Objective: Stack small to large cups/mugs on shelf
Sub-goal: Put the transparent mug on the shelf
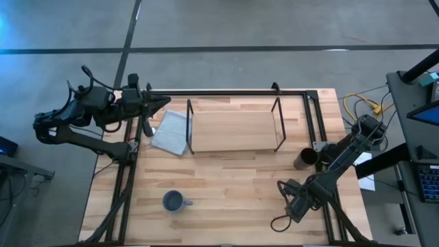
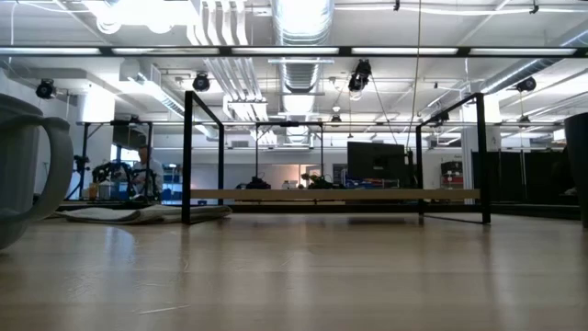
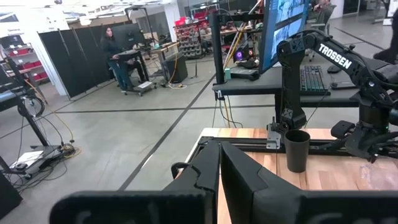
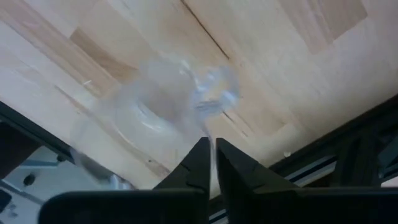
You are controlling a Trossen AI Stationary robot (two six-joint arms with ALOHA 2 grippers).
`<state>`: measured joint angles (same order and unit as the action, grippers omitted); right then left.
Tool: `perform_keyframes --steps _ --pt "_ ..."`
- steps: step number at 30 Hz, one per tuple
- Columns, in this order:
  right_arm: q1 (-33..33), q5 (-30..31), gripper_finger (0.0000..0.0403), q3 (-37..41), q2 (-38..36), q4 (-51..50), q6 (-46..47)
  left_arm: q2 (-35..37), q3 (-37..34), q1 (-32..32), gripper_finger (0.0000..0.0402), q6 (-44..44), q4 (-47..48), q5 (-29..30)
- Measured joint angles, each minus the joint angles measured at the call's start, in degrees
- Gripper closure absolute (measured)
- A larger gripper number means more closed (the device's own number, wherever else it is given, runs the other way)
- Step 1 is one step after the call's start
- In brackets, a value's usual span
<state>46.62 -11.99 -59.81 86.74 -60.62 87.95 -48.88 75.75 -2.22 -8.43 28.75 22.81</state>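
**Right gripper low over the clear cup, shelf bare**

Workshop floor and light-wood table (image 1: 226,178). Landmark: the shelf (image 1: 233,130), a wood board between black wire ends, nothing on it.

- Clear cup (image 4: 165,102): seen clearly only from the right wrist, on the table just ahead of the fingertips; position relative to the shelf hard to fix, likely well off its right-front corner.
- Right gripper (image 4: 211,146): fingers pressed together, holding nothing, pointed down at the cup. Probably lining up on the smallest piece first.
- Dark cup (image 1: 304,159): upright, just off the shelf's right end.
- Blue-grey mug (image 1: 173,201): well in front of and a little left of the shelf's left end.
- Grey cloth (image 1: 170,132): touching the shelf's left end.
- Left gripper (image 1: 159,104): parked behind the shelf's left end, fingers closed, empty.
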Motion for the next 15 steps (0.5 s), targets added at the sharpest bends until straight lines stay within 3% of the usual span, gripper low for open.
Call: perform_keyframes --steps 6,12,15 --pt "-0.6 0.0 0.0394 -3.2 -0.3 -1.2 0.1 -0.1 0.1 0.0 0.0401 0.0 -0.1 0.0" --pt "-2.7 0.5 0.0394 -13.4 -0.5 -9.8 -2.7 -0.1 0.1 0.0 0.0401 0.0 -0.3 0.0" --pt "-3.8 4.0 0.0394 -19.2 -0.5 -16.2 -4.9 -0.1 0.1 0.0 0.0401 0.0 -0.3 0.0"
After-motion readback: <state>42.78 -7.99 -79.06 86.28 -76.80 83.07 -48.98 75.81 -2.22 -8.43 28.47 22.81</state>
